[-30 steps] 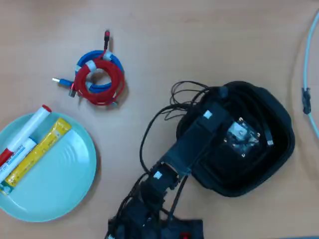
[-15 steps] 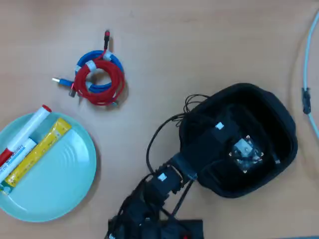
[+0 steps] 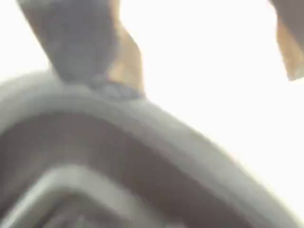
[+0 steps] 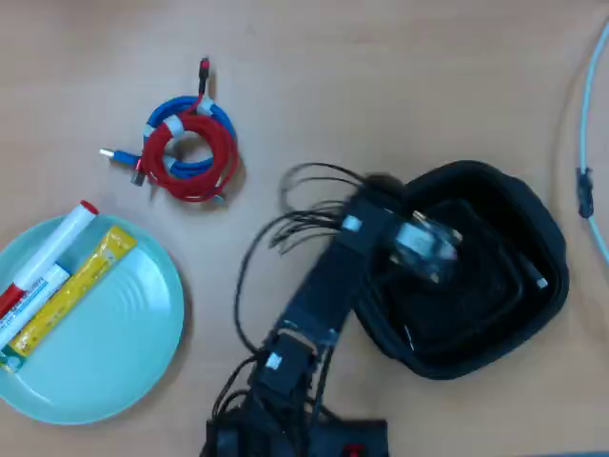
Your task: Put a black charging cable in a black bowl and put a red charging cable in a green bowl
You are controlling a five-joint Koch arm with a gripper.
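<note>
In the overhead view, one green bowl [image 4: 114, 352] is sitting at the far left of the desk [image 4: 400, 86], holding one red-capped marker [image 4: 43, 259] and one yellow packet [image 4: 74, 290]. Above it, one red charging cable [image 4: 195, 152] is lying coiled on one blue cable [image 4: 179, 119], outside either bowl. To the right, one black bowl [image 4: 533, 238] is sitting under the arm [image 4: 328, 286]; one black charging cable [image 4: 519, 281] is lying inside it. The claw [image 4: 423, 243] is hanging over the bowl's left side. In the blurred wrist view its fingers [image 3: 80, 42] are standing apart above the rim, holding nothing visible.
</note>
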